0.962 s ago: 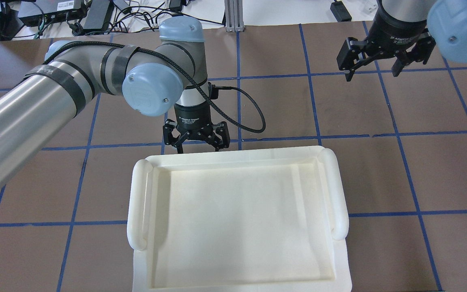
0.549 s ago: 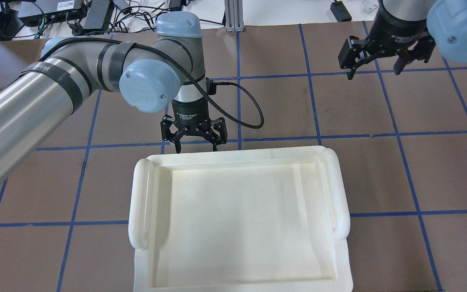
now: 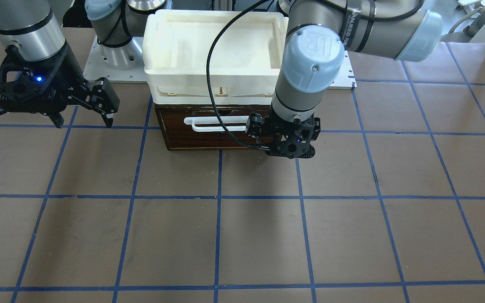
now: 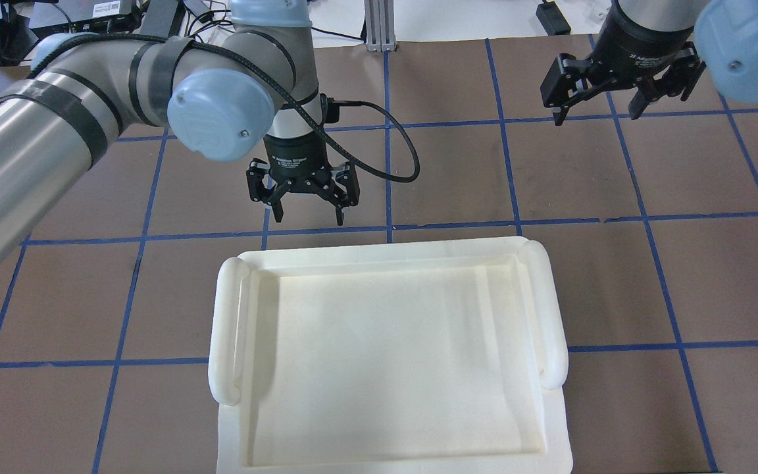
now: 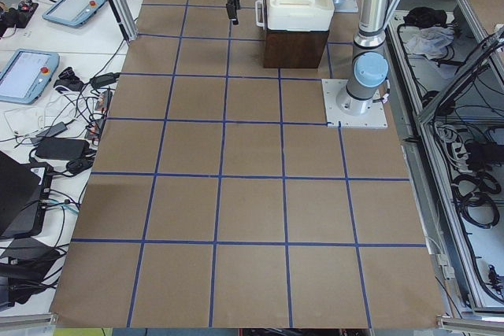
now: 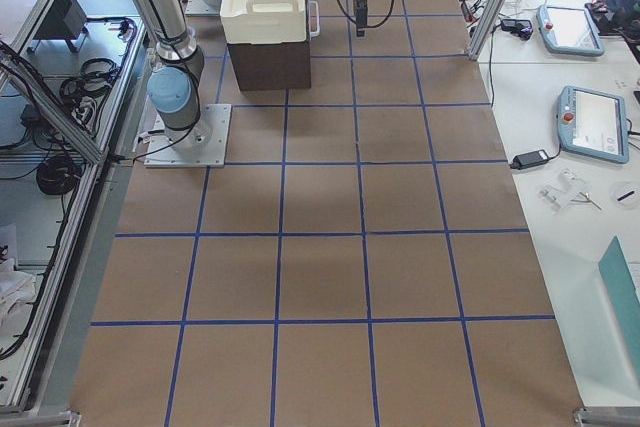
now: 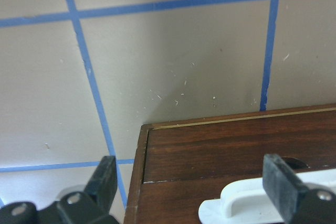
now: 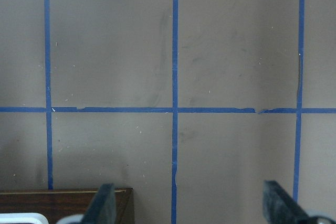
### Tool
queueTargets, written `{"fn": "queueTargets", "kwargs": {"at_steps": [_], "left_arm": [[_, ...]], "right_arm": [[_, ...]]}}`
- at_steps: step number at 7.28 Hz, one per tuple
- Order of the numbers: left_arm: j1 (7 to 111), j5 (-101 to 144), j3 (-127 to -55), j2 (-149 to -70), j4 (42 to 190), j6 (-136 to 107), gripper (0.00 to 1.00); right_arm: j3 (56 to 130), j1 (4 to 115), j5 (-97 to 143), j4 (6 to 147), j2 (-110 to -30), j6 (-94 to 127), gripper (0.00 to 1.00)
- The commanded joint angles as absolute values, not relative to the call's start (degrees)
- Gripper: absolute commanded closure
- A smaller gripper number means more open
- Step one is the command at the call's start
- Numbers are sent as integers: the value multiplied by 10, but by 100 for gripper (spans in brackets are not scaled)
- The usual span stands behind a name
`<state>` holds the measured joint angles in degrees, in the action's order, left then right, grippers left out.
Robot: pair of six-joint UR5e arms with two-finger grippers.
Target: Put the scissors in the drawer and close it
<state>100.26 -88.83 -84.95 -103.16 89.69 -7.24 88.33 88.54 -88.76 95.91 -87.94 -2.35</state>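
Under a white moulded tray (image 3: 150, 42) with rounded rim handles, close to the robot's base, sits the drawer (image 3: 192, 139). It is pushed in flush, showing a glossy dark-brown wooden front with a thin pale line along its edge. A white plastic bar handle (image 3: 196, 127) runs across the front.

The left gripper (image 3: 289, 143) hangs at the end of the drawer front on the robot's left, pointing straight down. Its black fingers (image 7: 105, 177) are spread wide and hold nothing. From its wrist camera they straddle the corner of the wood and the handle's end; whether they touch is unclear. A black braided cable loops from the wrist across the front.

The right gripper (image 3: 84, 122) hovers well apart on the other side, also spread and empty.

The table (image 3: 259, 235) is covered in matt brown sheeting with a blue tape grid. Benches with tablets and cables flank it.
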Motion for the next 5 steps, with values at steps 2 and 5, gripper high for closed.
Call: {"fn": "queueTargets", "kwargs": {"at_steps": [2,5], "left_arm": [[944,-903,-855,-962,835,-60,0],[936,-939,-853,-921,842,-44,0]], "right_arm": [[884,886,-896,954,-878,-23,0],[887,886,-891,956,-879,-22,0]]}}
